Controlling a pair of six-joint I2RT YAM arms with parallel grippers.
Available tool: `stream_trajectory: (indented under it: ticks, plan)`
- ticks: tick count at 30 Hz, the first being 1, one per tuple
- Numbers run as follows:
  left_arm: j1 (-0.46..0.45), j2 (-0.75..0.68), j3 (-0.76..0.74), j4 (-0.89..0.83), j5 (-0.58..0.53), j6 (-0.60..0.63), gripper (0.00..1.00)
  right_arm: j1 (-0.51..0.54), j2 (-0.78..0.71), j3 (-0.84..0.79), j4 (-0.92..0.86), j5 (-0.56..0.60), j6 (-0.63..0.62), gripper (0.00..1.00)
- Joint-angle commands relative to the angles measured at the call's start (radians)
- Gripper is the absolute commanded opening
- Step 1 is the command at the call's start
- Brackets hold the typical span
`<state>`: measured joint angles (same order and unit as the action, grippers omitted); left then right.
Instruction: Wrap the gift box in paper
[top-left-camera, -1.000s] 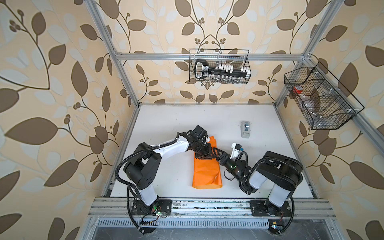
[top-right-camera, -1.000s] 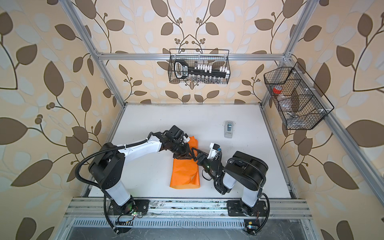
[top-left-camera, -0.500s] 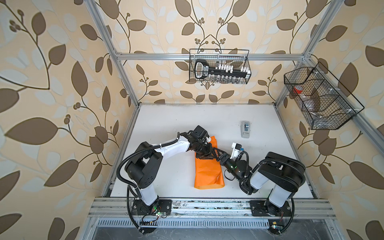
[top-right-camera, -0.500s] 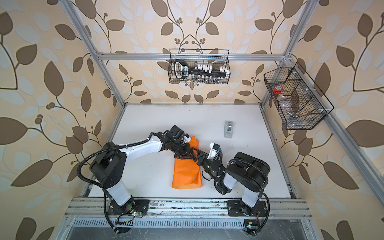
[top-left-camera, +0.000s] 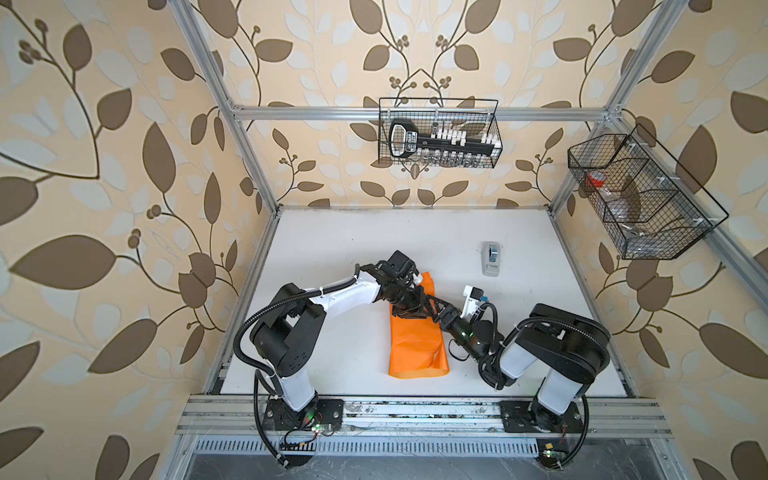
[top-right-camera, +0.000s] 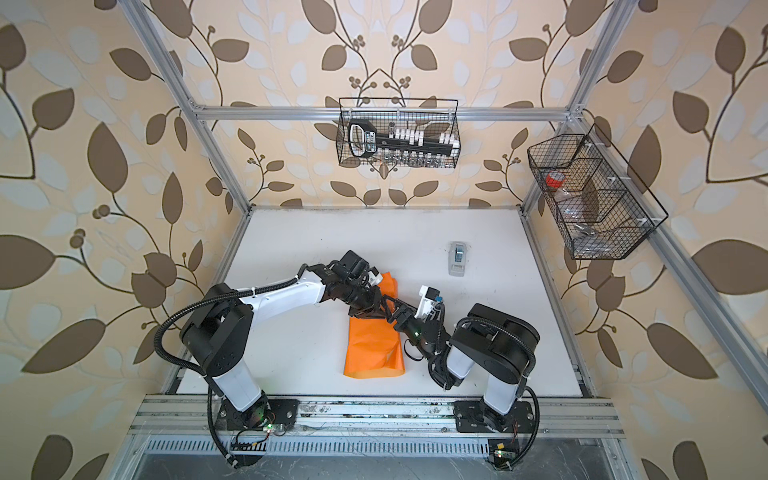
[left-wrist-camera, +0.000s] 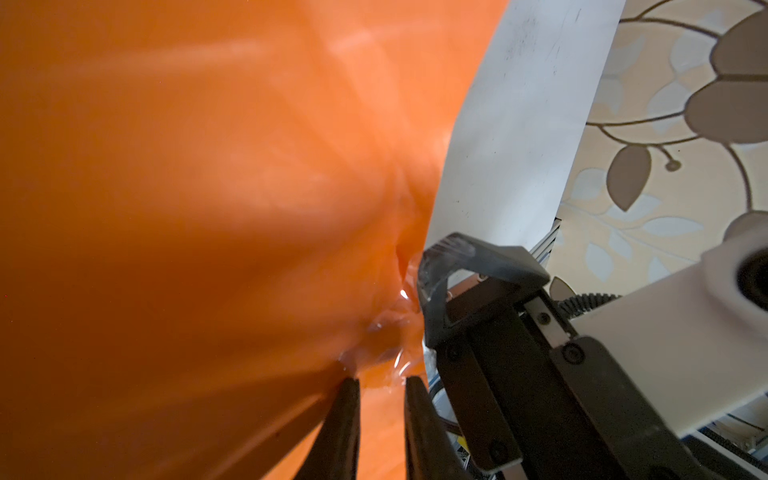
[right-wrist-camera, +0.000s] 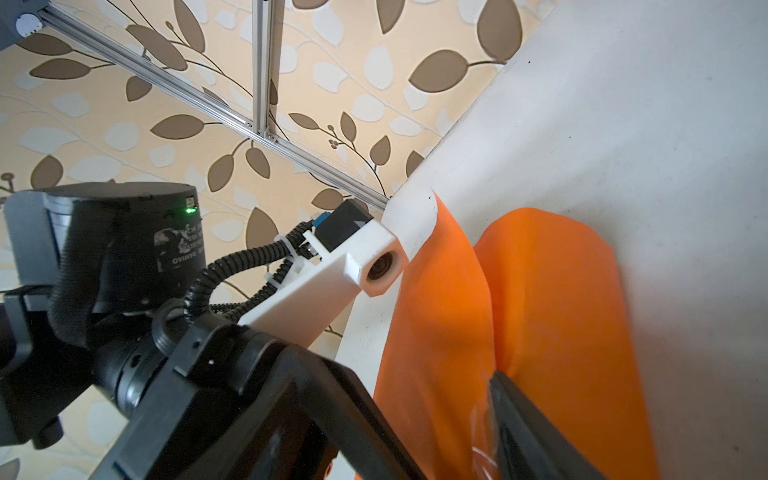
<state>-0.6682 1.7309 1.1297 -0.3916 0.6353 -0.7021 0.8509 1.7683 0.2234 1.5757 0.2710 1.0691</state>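
The paper (top-left-camera: 417, 349) lies folded on the desk (top-left-camera: 353, 249); the gift box is hidden, probably inside. Sealing the seam seems in hand: the left end effector (left-wrist-camera: 380, 399) is nearly closed at crinkled tape (left-wrist-camera: 395, 320), grip unclear; the right end effector (top-left-camera: 436, 311) is wide open beside it. Next, the tape needs pressing flat.

On the surface (top-left-camera: 332, 249), nearer the front edge: paper (top-left-camera: 417, 349), lying lengthwise front to back. Over its rear part, close together: left fingers (left-wrist-camera: 340, 428) from the left, right fingers (right-wrist-camera: 519, 419) from the right. Behind and right, well apart: dispenser (top-left-camera: 491, 257). On the back wall: back basket (top-left-camera: 436, 99). On the right wall: side basket (top-left-camera: 665, 245).
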Motion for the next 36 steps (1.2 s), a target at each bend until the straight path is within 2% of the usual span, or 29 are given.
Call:
stream_trajectory:
  ticks: [1,17,36]
  plan:
    - [-0.019,0.051,-0.041,-0.004,-0.121,-0.015,0.22,0.013,0.035,-0.012,0.034,-0.017,0.02,0.74]
    - [-0.017,0.049,-0.065,0.126,-0.1,-0.125,0.21,0.011,0.043,-0.012,0.033,-0.019,0.029,0.74]
    - [-0.015,0.045,-0.1,0.083,-0.124,-0.131,0.17,-0.035,0.084,-0.023,0.033,-0.098,0.062,0.78]
